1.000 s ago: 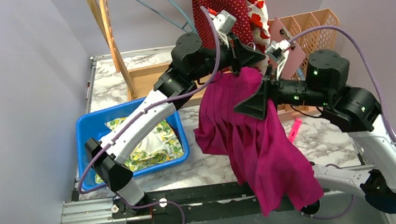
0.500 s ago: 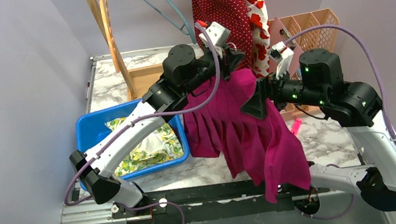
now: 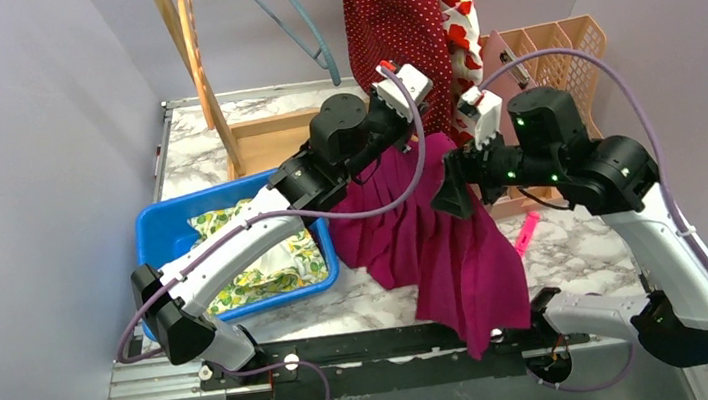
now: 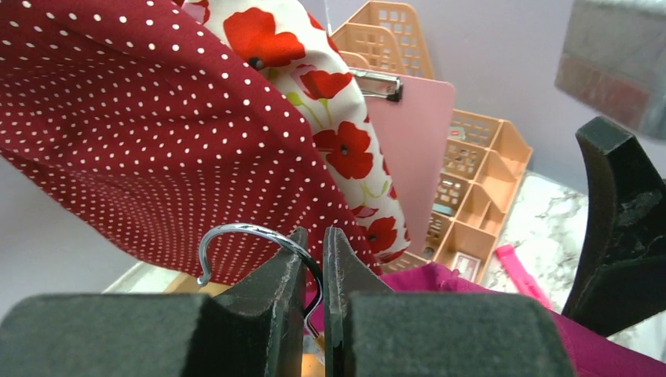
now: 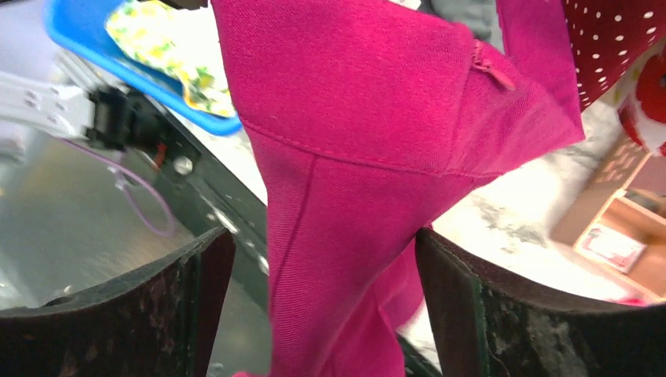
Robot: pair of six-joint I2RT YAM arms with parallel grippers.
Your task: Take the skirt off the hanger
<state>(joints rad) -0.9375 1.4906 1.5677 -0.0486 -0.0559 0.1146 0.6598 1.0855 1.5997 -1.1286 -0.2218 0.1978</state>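
Left gripper (image 4: 316,243) nearly together, clamped on the hanger hook (image 4: 236,230). Right gripper (image 5: 322,263) wide apart, with the skirt (image 5: 353,102) hanging between its fingers and not gripped. Skirt hangs mid-scene under the hook, its low end reaching past the near edge of the table (image 3: 193,148). Marble top. Blue bin (image 3: 154,231) left, orange organiser (image 3: 564,45) far right. Lilac walls.

**Overhead view:** from above and behind both arm bases, facing down on the white marble tabletop (image 3: 577,245). **Left wrist view:** low and close, facing the orange plastic lattice organizer (image 4: 471,173). **Right wrist view:** very close on the magenta pleated fabric skirt (image 5: 353,157), which all three views share.
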